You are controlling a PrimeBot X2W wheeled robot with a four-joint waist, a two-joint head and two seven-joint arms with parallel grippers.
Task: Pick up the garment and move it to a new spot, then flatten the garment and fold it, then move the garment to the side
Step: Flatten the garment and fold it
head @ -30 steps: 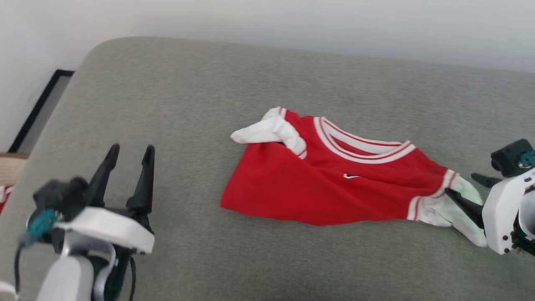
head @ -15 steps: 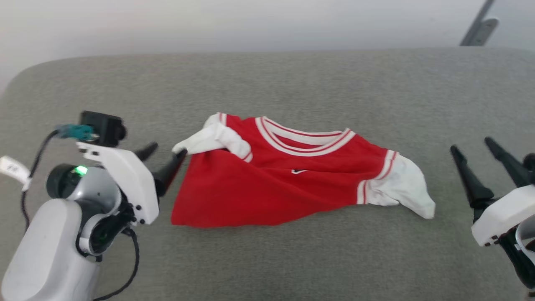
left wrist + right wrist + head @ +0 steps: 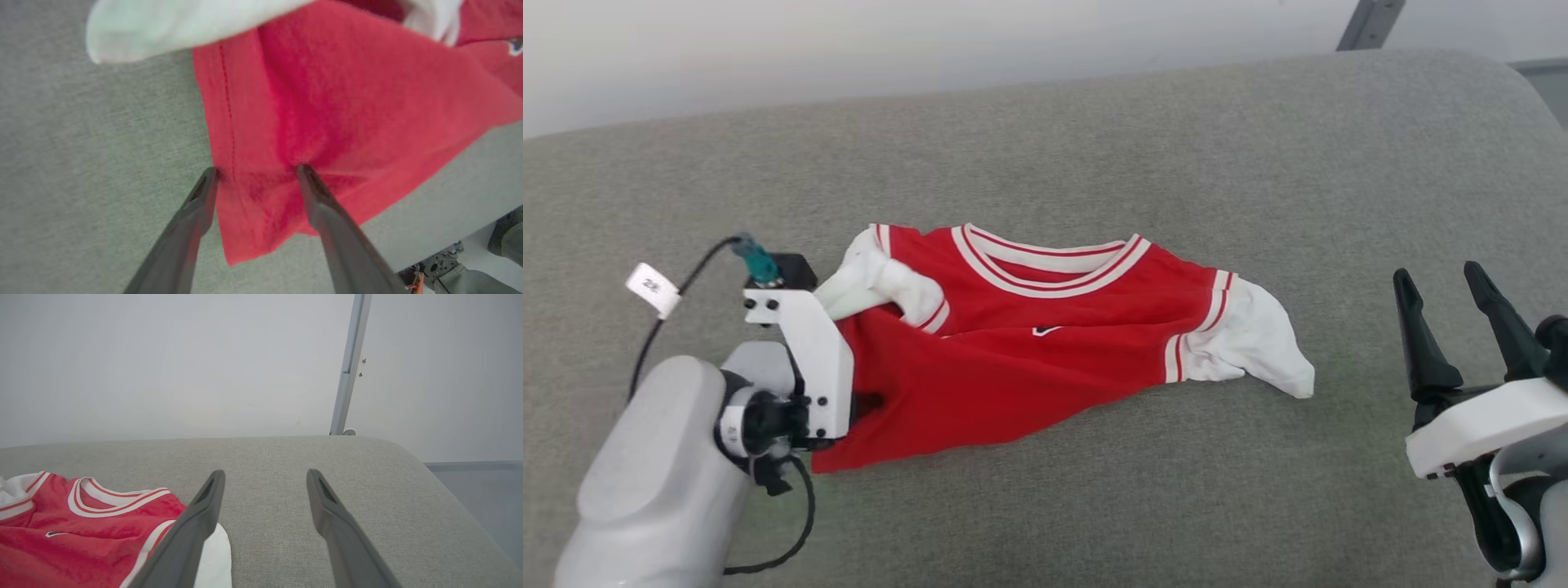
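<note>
The garment [image 3: 1045, 359], a red T-shirt with white sleeves and striped trim, lies crumpled on the grey cushion [image 3: 1094, 147], neckline toward the wall. My left gripper [image 3: 256, 169] is open and points down at the garment's left lower edge. One fingertip [image 3: 210, 173] sits at the seam edge and the other presses into the red cloth [image 3: 310, 102]. In the head view its white wrist plate [image 3: 809, 359] hides the fingers. My right gripper [image 3: 1441, 282] stands open to the right of the white sleeve [image 3: 1258, 343], holding nothing. The right wrist view shows the open right gripper [image 3: 263, 473] over bare cushion, with the garment [image 3: 81, 535] at the lower left.
The cushion's rounded right end [image 3: 1503, 90] drops to grey floor [image 3: 482, 477]. A pale wall [image 3: 163, 367] and a grey upright bar [image 3: 347, 367] stand behind. Bare cushion surrounds the garment on all sides.
The head camera has swung right. My left gripper went from beside the left sleeve down onto the garment's left edge. The right gripper drew back from the right sleeve.
</note>
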